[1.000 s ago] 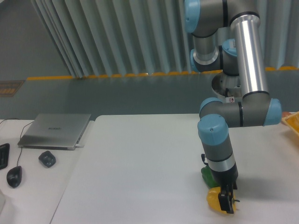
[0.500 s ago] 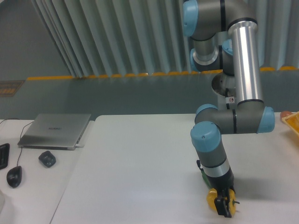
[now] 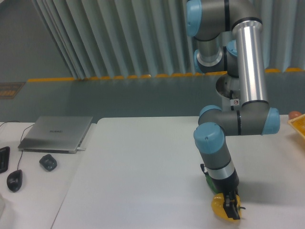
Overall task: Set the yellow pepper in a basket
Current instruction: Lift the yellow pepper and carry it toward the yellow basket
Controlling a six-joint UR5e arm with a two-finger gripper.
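Hand [image 3: 231,209] straddles yellow pepper [image 3: 220,208] on table [image 3: 143,181].

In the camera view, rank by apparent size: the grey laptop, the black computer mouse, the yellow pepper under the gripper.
1. Closed grey laptop, clearly largest.
2. Glossy yellow pepper, partly hidden by the gripper.
3. Black computer mouse; it looks about pepper-sized, so their order is unsure.

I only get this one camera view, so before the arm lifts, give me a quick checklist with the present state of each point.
1. Pincer down at the yellow pepper: ok.
2. Fingers firmly shut on the pepper: cannot tell, too small.
3. Green pepper out of the grasp: ok, it lies behind the wrist.
4. Basket in view: only an edge shows at the right border.
5. Table between pepper and basket free: cannot tell, the arm hides part.
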